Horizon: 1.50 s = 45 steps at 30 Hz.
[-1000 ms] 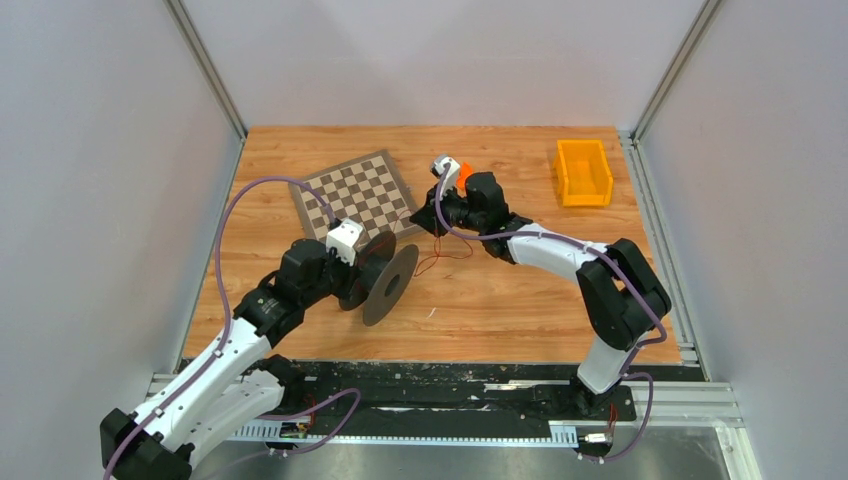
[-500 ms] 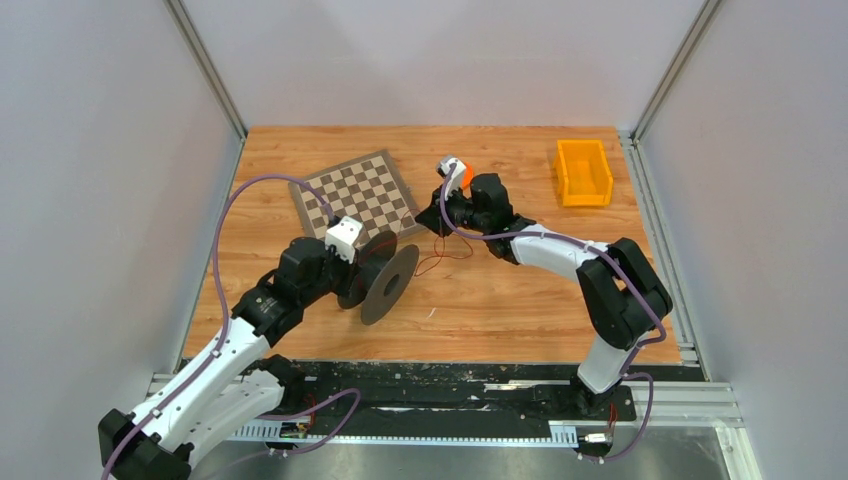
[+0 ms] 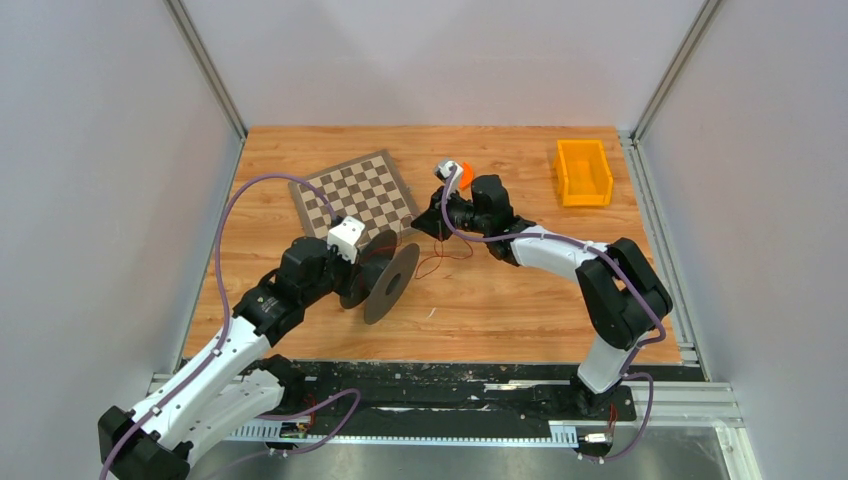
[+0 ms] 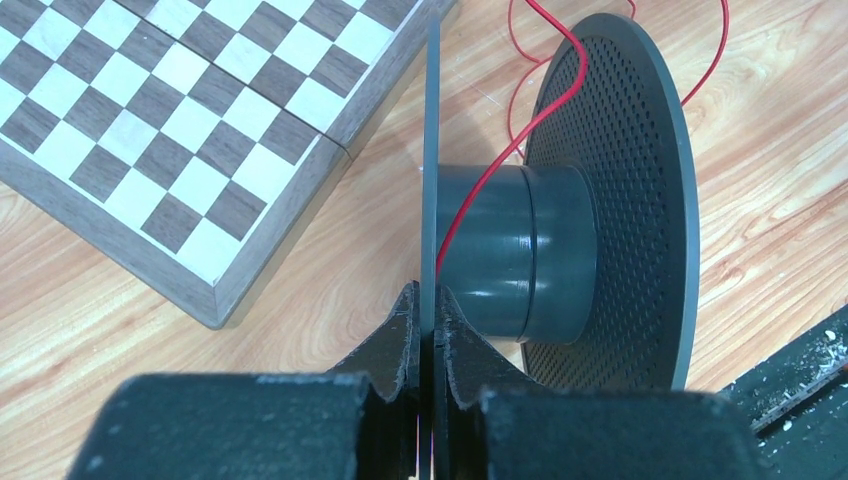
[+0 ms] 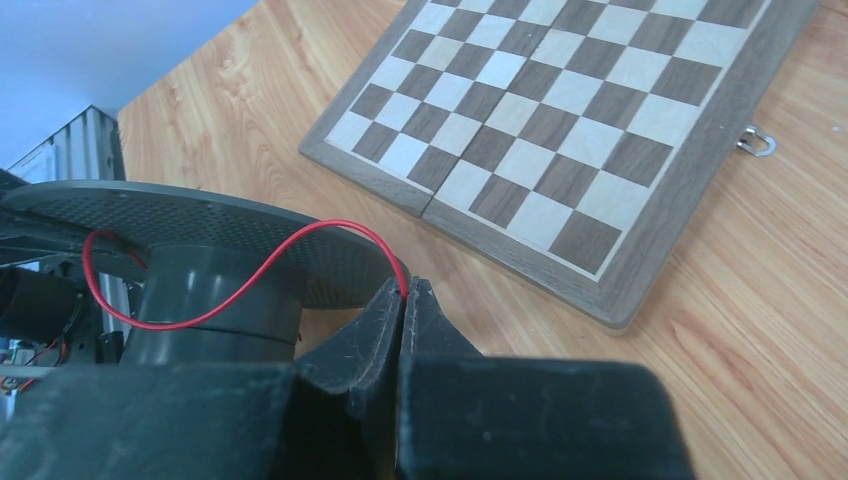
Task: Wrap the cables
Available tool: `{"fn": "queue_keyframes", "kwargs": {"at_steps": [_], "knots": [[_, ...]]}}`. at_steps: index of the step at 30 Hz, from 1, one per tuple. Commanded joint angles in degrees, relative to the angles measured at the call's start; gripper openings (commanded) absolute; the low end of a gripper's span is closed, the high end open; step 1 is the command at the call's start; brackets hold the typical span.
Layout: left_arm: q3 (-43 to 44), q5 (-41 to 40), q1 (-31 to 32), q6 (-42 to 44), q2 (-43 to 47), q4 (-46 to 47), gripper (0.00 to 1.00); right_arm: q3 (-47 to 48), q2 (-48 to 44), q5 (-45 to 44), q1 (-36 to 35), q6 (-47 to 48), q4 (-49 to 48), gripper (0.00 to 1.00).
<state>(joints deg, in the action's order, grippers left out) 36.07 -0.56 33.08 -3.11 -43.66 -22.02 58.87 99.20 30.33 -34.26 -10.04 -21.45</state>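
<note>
My left hand [image 4: 428, 305] is pressed together on the thin near flange [image 4: 432, 150] of the spool [image 4: 510, 250]. The disc edge sits squarely between the two pads. I judge this grip is there to stand the spool on its rims and stop it rolling while the wire goes on.

My right hand [image 5: 405, 292] is pinching the wire [image 5: 300, 236] right at its fingertips, just beside the far flange [image 5: 210, 215]. From that pinch the red strand arcs over and drops onto the hub [image 5: 215, 300]. In the left wrist view the same strand crosses the hub at a slant. Holding it that close to the spool should let me lay the wire into the gap rather than over a rim.

The slack lies in loose loops [image 3: 445, 250] on the tabletop [image 3: 500, 300], between the spool and my right arm. Hardly any wire is on the hub, so I judge the wrapping is barely begun. The chessboard [image 3: 355, 195] lies just behind the spool, and the bin [image 3: 583, 172] is well apart at the far right.
</note>
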Motion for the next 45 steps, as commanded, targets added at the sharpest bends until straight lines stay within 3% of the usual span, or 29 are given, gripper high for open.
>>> {"fn": "queue_keyframes", "kwargs": {"at_steps": [1, 4, 9, 18, 33, 36, 45], "knots": [[2.09, 0.01, 0.42, -0.08, 0.10, 1.98, 0.00, -0.79, -1.31, 4.62, 0.10, 0.25, -4.13, 0.00], [2.05, -0.34, 0.41, -0.05, -0.19, 2.06, 0.04, -1.09, -1.76, 6.25, -0.01, 0.69, -4.16, 0.00], [2.40, -0.23, 0.48, 0.18, -1.12, 2.74, 0.23, -1.27, -2.09, 7.24, -0.41, 0.89, -4.21, 0.00], [2.03, -1.33, 1.41, 0.17, -2.11, 4.99, 0.32, -1.22, -1.84, 7.12, -0.55, 0.54, -4.29, 0.00], [1.00, -4.33, 1.58, -0.57, -2.44, 2.55, 0.15, -3.53, -0.74, 2.21, 1.36, -1.77, -5.28, 0.00], [0.94, -4.21, 1.65, -0.43, -2.26, 2.63, 0.00, -3.61, -0.48, 1.95, 1.39, -1.91, -5.38, 0.00], [6.23, 0.04, 1.70, -6.34, -4.46, -2.08, 0.00, -2.82, -0.62, 7.80, 1.39, 1.25, -4.58, 0.03]]}}
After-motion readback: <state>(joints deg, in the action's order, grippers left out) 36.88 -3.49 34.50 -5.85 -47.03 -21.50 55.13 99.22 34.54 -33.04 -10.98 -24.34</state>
